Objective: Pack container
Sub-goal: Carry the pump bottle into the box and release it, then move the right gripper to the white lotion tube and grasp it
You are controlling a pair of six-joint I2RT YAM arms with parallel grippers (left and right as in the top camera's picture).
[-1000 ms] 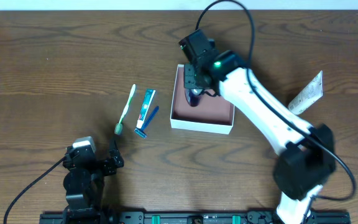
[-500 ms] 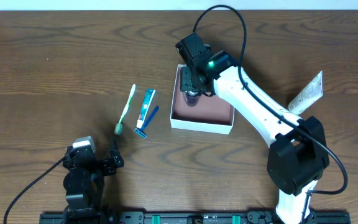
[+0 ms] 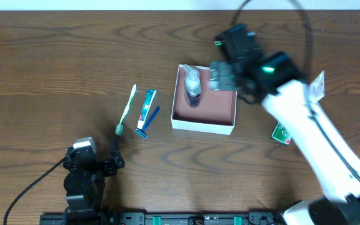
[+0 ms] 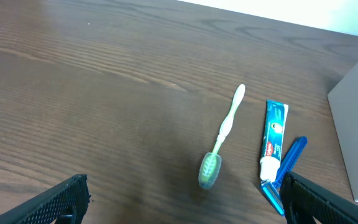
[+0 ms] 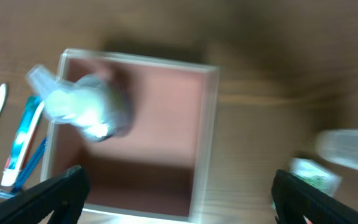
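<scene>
Dark brown wood-grain worktop (image 3: 55,56), filling all 3 views.

White right arm (image 3: 311,137), reaching from the near-right corner toward the middle, blurred in the overhead view.

Small, square, shallow cardboard container (image 3: 203,129), white outside and dull pinkish-brown inside, without a lid. Sitting a little right of the worktop's centre, nearer the far edge than the near one. Same container (image 5: 207,124) below the right wrist camera, and only its white wall (image 4: 356,137) at the right of the left wrist view.

Black left arm (image 3: 80,178), folded low at the near edge, left of centre.

Over the container's far-right corner, the right end effector (image 3: 220,76), raised and motion-blurred. In its own view, right end effector (image 5: 176,186) spread wide, nothing between the fingers. Near the near edge, the left end effector (image 3: 114,159), aimed at the far edge. In its own view (image 4: 188,199), likewise wide apart and holding nothing.

Toward the right edge, a clear packet (image 3: 319,84), partly hidden by the right arm.

Left of the container, 3 toiletries lying side by side:
- white-and-green toothbrush (image 3: 127,107), bristle end toward the near edge
- blue-and-white toothpaste tube (image 3: 147,107), between toothbrush and container
- blue razor (image 3: 147,122), just beside the tube's near end

Inside the container, along its left wall near the far-left corner, a small clear plastic bottle (image 3: 193,84).

Right of the container and apart from it, a small green packet (image 3: 281,132), flat on the worktop.
</scene>
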